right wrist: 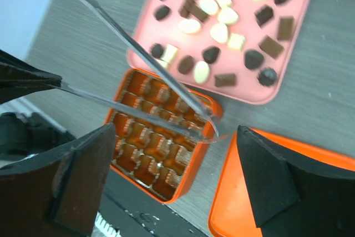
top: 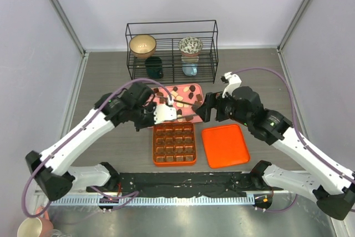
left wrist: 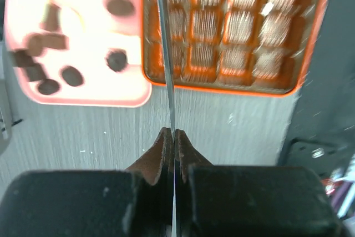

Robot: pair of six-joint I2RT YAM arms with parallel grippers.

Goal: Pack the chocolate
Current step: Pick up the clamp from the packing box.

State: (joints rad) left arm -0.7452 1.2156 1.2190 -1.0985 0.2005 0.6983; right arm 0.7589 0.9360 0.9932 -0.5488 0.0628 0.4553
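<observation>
Several chocolate pieces, dark brown, tan and cream-white, lie on the pink tray; they also show in the right wrist view and the left wrist view. The orange gridded box sits just in front of the tray, its cells lined with ribbed cups. My left gripper is shut on thin metal tweezers. The tweezers reach over the box, their joined end near its far right corner. My right gripper hangs open and empty beside the joined end.
A flat orange lid lies right of the box. A black wire rack with bowls and cups stands at the back. A black mat runs along the near edge. A hand with a cup shows at the bottom left.
</observation>
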